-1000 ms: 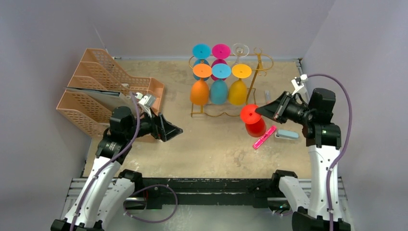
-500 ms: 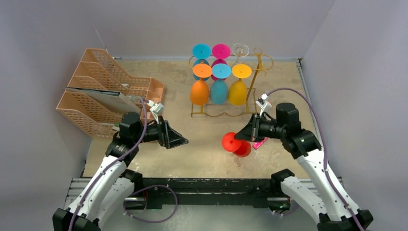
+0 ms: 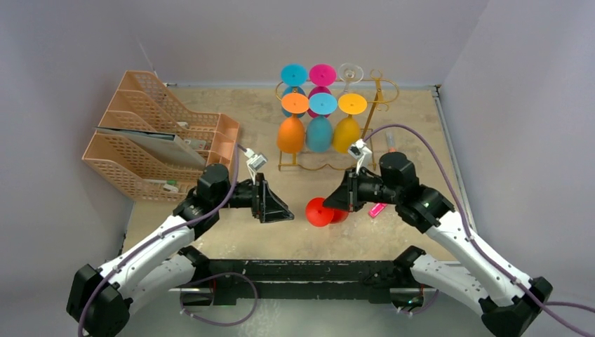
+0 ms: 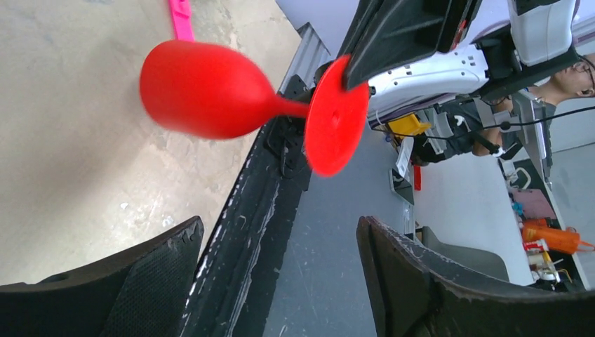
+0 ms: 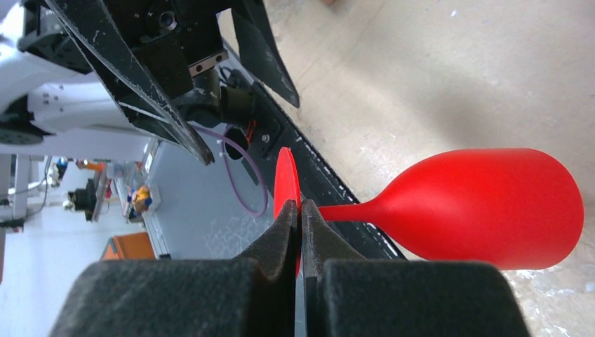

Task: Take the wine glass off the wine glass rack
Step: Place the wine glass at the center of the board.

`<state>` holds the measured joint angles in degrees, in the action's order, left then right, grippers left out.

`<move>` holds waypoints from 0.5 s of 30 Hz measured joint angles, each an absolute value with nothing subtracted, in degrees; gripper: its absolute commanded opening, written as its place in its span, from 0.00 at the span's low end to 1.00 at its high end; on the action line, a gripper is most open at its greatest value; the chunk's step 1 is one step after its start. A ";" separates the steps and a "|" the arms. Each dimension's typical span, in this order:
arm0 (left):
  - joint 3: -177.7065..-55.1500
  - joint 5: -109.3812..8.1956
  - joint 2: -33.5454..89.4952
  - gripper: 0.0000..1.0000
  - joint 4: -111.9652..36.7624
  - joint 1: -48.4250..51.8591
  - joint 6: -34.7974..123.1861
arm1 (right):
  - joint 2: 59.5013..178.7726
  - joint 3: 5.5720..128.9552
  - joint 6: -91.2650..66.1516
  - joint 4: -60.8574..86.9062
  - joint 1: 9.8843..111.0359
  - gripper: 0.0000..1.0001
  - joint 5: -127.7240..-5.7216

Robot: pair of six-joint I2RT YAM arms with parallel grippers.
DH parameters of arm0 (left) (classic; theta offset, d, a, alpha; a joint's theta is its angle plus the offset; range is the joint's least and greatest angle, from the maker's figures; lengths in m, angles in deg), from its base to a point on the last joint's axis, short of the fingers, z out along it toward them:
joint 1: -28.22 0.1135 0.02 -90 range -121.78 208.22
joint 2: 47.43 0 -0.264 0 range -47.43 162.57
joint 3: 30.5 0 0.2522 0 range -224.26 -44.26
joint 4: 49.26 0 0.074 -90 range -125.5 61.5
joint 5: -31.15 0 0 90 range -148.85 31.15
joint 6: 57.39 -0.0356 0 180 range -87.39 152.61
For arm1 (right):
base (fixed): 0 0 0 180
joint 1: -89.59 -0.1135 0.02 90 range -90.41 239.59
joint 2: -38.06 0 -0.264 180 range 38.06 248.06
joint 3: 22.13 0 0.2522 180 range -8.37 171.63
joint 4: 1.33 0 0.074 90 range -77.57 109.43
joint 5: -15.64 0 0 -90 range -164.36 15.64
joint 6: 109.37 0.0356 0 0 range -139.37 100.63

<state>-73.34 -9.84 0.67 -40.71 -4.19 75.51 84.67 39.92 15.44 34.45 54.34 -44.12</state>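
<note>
Okay, red wine glass (image 3: pixel 335 214) is off the wine glass rack (image 3: pixel 379 95) and sits low over the near middle of the table (image 3: pixel 295 235), well apart from the rack. It hangs tilted upside down: foot disc faces up, bowl points down and a bit right, stem steep. The bowl doesn't touch the table.

Your right gripper (image 3: pixel 328 204) has its fingers pinched tight on the rim of the red foot disc; the right wrist view shows both pads squeezed on the thin edge, with the bowl (image 5: pixel 484 207) hanging down.

Your left gripper (image 3: pixel 282 209) is just left of the glass, aimed at the foot, jaws spread wide and holding nothing. From the left wrist view the glass (image 4: pixel 203 88) is beyond the fingertips, not between them.

On the rack at the far side, orange (image 3: pixel 290 133), teal (image 3: pixel 319 133) and yellow (image 3: pixel 346 133) glasses hang upside down in the front row, and more hang behind.

Pink strip (image 3: pixel 377 209) lies on the table just right of the red glass. Peach file trays (image 3: pixel 154 126) stand at the far left.
</note>
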 measured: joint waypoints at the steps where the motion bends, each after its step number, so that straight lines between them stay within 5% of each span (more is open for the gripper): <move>1: -73.41 -10.32 1.45 0.72 -41.69 -5.17 75.79 | 85.39 39.92 15.37 33.88 53.01 0.00 -44.61; 6: -73.51 -13.21 5.43 0.53 -46.85 -11.46 77.69 | 88.38 39.92 15.22 30.62 48.03 0.00 -45.61; 15: -73.51 -15.46 6.52 0.33 -52.05 -15.75 79.60 | 88.51 39.42 17.03 22.71 46.85 0.00 -46.27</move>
<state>-73.51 -15.46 6.52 -52.05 -15.75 79.60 88.51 39.42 17.03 22.71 46.85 -46.27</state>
